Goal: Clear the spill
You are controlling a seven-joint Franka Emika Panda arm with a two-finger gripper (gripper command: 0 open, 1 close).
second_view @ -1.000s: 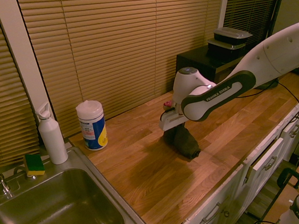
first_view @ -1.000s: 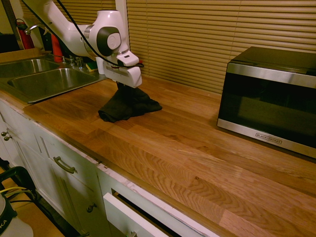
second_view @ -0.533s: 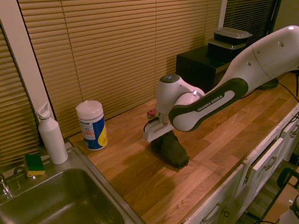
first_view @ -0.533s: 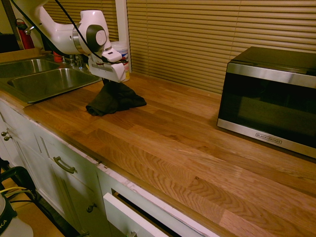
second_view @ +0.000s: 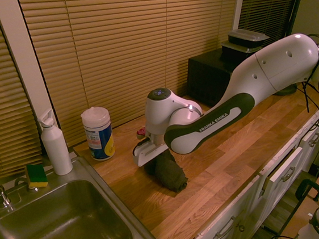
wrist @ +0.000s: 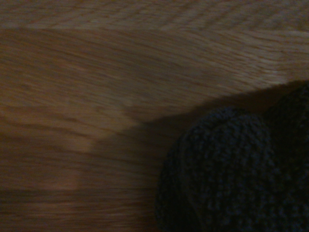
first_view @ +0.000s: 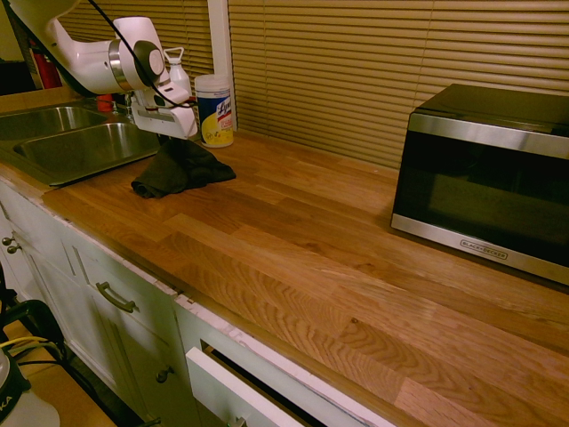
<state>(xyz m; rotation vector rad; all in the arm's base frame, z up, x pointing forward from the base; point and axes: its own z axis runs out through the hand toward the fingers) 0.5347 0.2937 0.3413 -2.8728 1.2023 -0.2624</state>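
- A white robot arm reaches over a wooden plank tabletop (first_view: pixel 293 258), its pincer (first_view: pixel 174 142) pointing straight down in the upper left of the first exterior view.
- The pincer is closed tight on a bunched dark grey-black knitted cloth (first_view: pixel 178 171) (its lower folds rest on the wood).
- The spill cannot be made out in any view.
- A white wipes canister with a yellow and blue label (first_view: pixel 214 109) stands just behind the cloth.
- A steel sink (second_view: pixel 57 233) fills the second exterior view's lower left.
- A black and silver microwave (first_view: pixel 484 178) sits at the right.
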